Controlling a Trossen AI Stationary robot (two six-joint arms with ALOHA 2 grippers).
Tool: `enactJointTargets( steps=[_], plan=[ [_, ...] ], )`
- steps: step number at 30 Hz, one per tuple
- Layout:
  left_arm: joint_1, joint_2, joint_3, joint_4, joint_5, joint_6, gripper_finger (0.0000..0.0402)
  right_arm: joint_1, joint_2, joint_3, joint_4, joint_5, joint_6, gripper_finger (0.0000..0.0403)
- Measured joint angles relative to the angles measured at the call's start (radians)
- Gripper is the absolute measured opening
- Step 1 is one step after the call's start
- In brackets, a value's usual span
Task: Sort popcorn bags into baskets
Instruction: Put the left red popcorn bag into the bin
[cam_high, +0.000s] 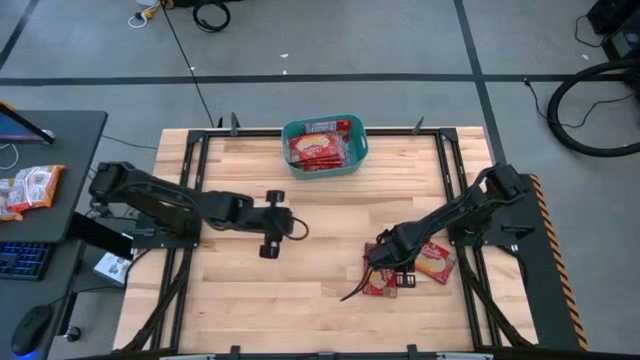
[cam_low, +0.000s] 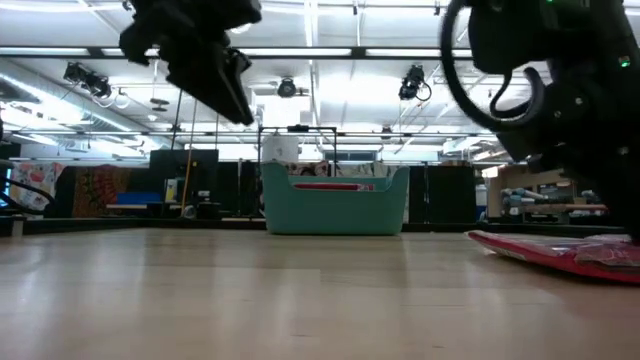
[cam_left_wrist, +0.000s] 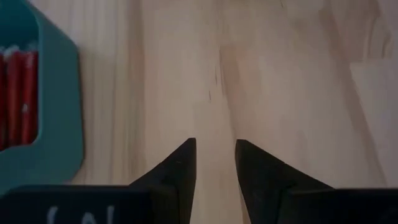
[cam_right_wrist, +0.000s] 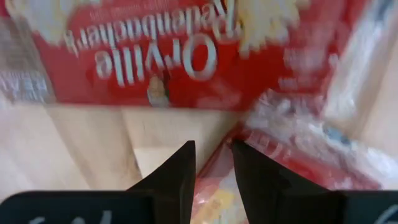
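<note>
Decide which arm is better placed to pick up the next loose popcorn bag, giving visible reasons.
Right. The right gripper hangs directly over the loose popcorn bags; the left gripper hovers above bare table, far from them.

One basket (cam_high: 325, 146), two loose popcorn bags (cam_high: 436, 261)

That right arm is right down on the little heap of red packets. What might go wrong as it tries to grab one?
The packets overlap in a loose heap, so the right end effector may lift two at once, or push them along the table. Its fingers stand only narrowly apart above a crinkly packet edge, so the grip may slip. The tub already holds several packets, so another could catch on its rim.
</note>
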Motion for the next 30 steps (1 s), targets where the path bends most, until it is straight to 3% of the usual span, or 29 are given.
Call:
enactJointTargets(
  steps=[4, 12, 18, 24, 30],
  plan=[
    [0.0, -0.043, -0.001, 0.008, 0.0, -0.012, 0.0116, -0.016, 0.021, 0.007, 0.141, 0.03, -0.082, 0.0114],
    [0.0, -0.018, 0.0, 0.103, 0.036, -0.01, 0.0116, -0.04, 0.017, 0.108, 0.493, 0.274, -0.35, 0.0114],
    [-0.015, 0.07, -0.001, 0.108, 0.175, -0.01, 0.0118, -0.058, -0.03, 0.129, 0.456, 0.333, -0.407, 0.0114],
    [-0.078, 0.188, -0.001, 0.185, 0.167, -0.002, 0.0137, -0.071, -0.036, 0.107, 0.436, 0.449, -0.434, 0.0114],
    [-0.143, 0.221, -0.001, 0.259, 0.133, -0.054, 0.0197, -0.098, -0.036, 0.027, 0.569, 0.475, -0.538, 0.0114]
  ],
)
